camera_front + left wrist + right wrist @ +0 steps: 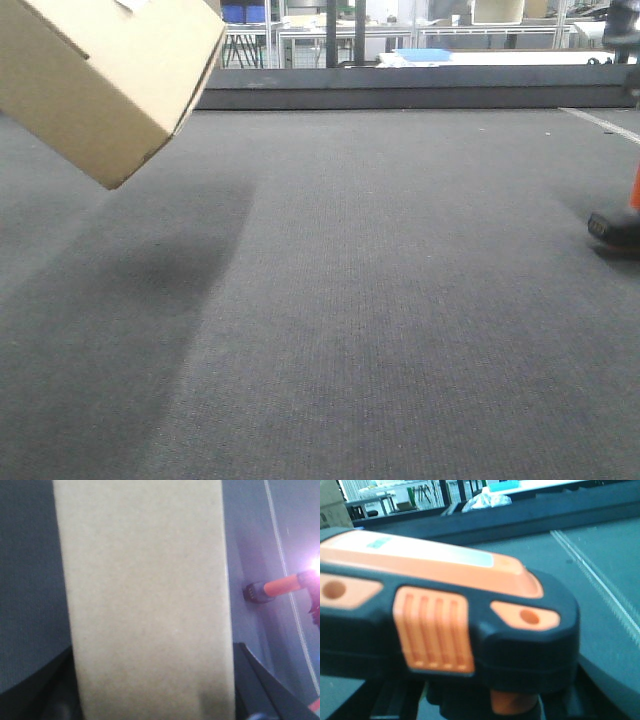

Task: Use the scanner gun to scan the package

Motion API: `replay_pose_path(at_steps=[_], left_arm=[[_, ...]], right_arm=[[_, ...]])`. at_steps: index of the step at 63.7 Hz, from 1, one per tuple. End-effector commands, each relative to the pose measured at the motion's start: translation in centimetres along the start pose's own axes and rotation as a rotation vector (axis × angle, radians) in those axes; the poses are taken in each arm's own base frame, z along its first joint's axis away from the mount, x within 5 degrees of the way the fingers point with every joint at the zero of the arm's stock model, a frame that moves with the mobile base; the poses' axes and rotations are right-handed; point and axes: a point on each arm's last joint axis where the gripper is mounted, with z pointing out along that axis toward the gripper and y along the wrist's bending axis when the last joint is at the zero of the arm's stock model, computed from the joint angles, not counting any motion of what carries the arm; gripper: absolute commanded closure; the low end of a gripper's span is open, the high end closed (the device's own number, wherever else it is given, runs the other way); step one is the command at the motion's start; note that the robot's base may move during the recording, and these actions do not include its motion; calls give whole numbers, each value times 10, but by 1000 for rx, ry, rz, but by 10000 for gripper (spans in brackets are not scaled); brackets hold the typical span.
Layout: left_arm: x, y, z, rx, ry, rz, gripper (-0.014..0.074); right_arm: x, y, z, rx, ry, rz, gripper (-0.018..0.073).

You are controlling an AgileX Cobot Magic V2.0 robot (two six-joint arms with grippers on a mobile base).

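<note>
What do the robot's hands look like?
Only bits show. The left hand has two black, flat, wedge-shaped fingers. The right hand shows just dark, blurry parts at the picture's bottom. No cables or markings are visible.

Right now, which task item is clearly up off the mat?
The cardboard box, tilted in the air at upper left with its shadow below on the grey mat; the scanner gun shows only low at the right edge.

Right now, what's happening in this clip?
The left gripper holds the cardboard package tilted in the air above the grey mat. The scanner gun fills the right wrist view, its light glowing in the left wrist view; whether it is gripped there isn't visible.
</note>
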Motion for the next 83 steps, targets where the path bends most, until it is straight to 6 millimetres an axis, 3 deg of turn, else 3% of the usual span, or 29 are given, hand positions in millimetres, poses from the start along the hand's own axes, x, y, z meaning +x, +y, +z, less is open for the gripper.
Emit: replay_pose_path(at_steps=[1, 27, 34, 49, 83], left_arm=[[2, -4, -4, 15, 4, 11, 707], [5, -3, -4, 0, 45, 24, 707], [6, -2, -5, -12, 60, 31, 707], [7, -2, -5, -13, 62, 31, 707], [6, -2, -5, -13, 60, 31, 707]], right_arm=[[-38, 9, -1, -34, -144, -40, 713], [-153, 53, 13, -178, -32, -461, 713], [-172, 59, 12, -181, -46, -552, 713], [-181, 71, 9, -210, -65, -735, 713], [-182, 76, 8, -230, -77, -691, 713]])
